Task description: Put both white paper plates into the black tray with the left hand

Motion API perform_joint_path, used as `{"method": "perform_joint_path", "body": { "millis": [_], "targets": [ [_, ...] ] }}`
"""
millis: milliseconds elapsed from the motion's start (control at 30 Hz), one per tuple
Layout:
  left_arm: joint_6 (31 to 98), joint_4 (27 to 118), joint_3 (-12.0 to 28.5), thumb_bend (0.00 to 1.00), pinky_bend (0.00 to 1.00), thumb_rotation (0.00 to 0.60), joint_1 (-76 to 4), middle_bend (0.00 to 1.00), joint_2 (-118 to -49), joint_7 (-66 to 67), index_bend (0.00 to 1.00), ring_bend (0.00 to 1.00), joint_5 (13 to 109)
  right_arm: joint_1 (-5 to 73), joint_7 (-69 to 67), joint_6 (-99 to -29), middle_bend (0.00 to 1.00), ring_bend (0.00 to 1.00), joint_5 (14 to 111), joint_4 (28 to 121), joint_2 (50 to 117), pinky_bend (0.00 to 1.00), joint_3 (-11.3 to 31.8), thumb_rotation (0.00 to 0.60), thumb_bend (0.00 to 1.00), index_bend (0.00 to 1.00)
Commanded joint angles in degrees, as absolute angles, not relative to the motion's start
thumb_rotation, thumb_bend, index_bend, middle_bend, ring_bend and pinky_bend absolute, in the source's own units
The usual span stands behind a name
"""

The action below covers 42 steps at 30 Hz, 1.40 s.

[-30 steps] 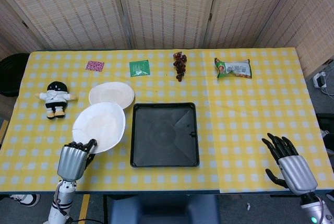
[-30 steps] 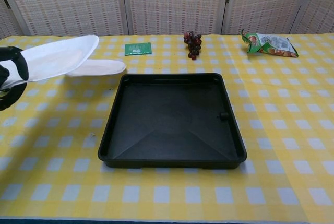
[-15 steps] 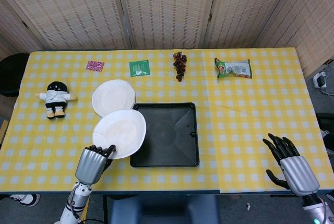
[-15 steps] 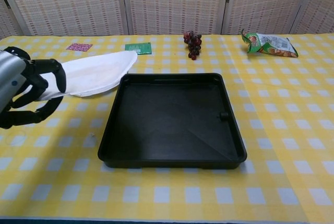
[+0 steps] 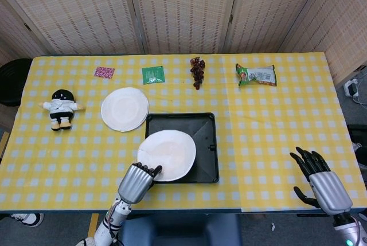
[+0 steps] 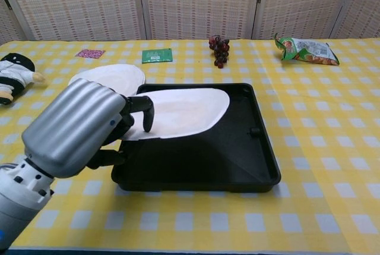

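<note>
My left hand (image 5: 137,180) (image 6: 83,127) grips the near edge of a white paper plate (image 5: 168,154) (image 6: 185,111) and holds it over the left half of the black tray (image 5: 206,137) (image 6: 237,148). The plate hangs tilted above the tray floor. A second white paper plate (image 5: 124,109) (image 6: 113,78) lies flat on the tablecloth just left of the tray's far corner. Near the table's front right corner, my right hand (image 5: 321,183) stays with its fingers spread and nothing in it; the chest view does not show it.
A small doll (image 5: 60,107) (image 6: 13,74) lies at the left. Along the far edge are a pink packet (image 5: 104,72), a green packet (image 5: 153,74), a bunch of grapes (image 5: 197,71) and a snack bag (image 5: 256,75).
My left hand has carried the plate rightward from beside the tray to above its left half. The second plate, formerly partly covered, now shows whole. The right hand has barely moved.
</note>
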State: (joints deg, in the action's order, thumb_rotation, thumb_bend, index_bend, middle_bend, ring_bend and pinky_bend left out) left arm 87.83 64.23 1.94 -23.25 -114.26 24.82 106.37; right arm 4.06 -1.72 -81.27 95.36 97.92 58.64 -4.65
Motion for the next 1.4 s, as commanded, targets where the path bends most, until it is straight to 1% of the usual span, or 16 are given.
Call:
{"method": "perform_joint_path", "body": {
  "millis": [33, 400, 833, 900, 967, 1000, 1033, 1100, 1200, 1300, 1400],
  "targets": [
    [86.01, 61.64, 2.55, 0.57, 1.00, 0.600, -24.90, 1.00, -116.25, 24.41, 0.65, 1.00, 105.77, 3.94, -2.17, -81.52, 0.00, 0.00, 95.33, 97.90, 58.50, 0.00, -4.60, 0.600, 0.38, 0.00],
    [81.69, 51.40, 5.92, 0.57, 1.00, 0.600, -29.07, 1.00, -120.73, 20.35, 0.65, 1.00, 101.26, 3.88, -3.19, -81.48, 0.00, 0.00, 93.50, 97.55, 58.06, 0.00, -3.82, 0.600, 0.38, 0.00],
    [78.66, 43.21, 6.12, 0.57, 1.00, 0.600, -33.03, 1.00, -125.71, 17.02, 0.64, 1.00, 98.61, 3.84, -4.43, -81.22, 0.00, 0.00, 91.58, 97.26, 57.44, 0.00, -2.97, 0.600, 0.38, 0.00],
    [78.11, 42.72, 5.88, 0.57, 1.00, 0.600, -33.33, 1.00, -126.17, 16.59, 0.58, 1.00, 98.18, 3.68, -4.53, -81.52, 0.00, 0.00, 91.57, 97.22, 57.39, 0.00, -2.92, 0.600, 0.38, 0.00],
    [78.11, 42.49, 5.58, 0.56, 1.00, 0.600, -33.67, 1.00, -126.50, 16.50, 0.48, 1.00, 98.14, 3.64, -4.43, -81.42, 0.00, 0.00, 91.28, 97.19, 57.39, 0.00, -2.84, 0.600, 0.38, 0.00],
    [78.26, 42.37, 5.47, 0.54, 1.00, 0.600, -33.78, 1.00, -126.67, 16.56, 0.42, 1.00, 98.16, 3.65, -4.36, -81.29, 0.00, 0.00, 91.14, 97.20, 57.40, 0.00, -2.82, 0.600, 0.38, 0.00],
    [78.35, 42.27, 5.41, 0.51, 1.00, 0.600, -33.88, 1.00, -126.84, 16.60, 0.38, 1.00, 98.11, 3.69, -4.32, -81.12, 0.00, 0.00, 91.01, 97.20, 57.41, 0.00, -2.81, 0.600, 0.38, 0.00],
    [78.28, 42.40, 5.45, 0.40, 1.00, 0.600, -34.11, 1.00, -127.11, 16.72, 0.28, 1.00, 97.75, 3.71, -4.18, -80.91, 0.00, 0.00, 90.87, 97.29, 57.41, 0.00, -2.82, 0.600, 0.38, 0.00],
    [78.48, 43.54, 5.59, 0.29, 1.00, 0.600, -34.30, 1.00, -126.79, 17.63, 0.19, 1.00, 97.35, 3.53, -4.01, -81.29, 0.00, 0.00, 91.12, 97.41, 57.37, 0.00, -2.84, 0.600, 0.38, 0.00],
    [78.38, 46.00, 5.18, 0.22, 1.00, 0.600, -34.13, 1.00, -125.63, 19.05, 0.14, 1.00, 97.12, 3.32, -3.91, -81.67, 0.00, 0.00, 91.07, 97.42, 57.39, 0.00, -2.74, 0.600, 0.38, 0.00],
    [77.16, 49.34, 4.70, 0.19, 1.00, 0.600, -33.87, 1.00, -124.16, 21.07, 0.13, 1.00, 96.47, 3.26, -3.83, -81.68, 0.00, 0.00, 91.21, 97.50, 57.40, 0.00, -2.82, 0.600, 0.38, 0.00]
  ]
}}
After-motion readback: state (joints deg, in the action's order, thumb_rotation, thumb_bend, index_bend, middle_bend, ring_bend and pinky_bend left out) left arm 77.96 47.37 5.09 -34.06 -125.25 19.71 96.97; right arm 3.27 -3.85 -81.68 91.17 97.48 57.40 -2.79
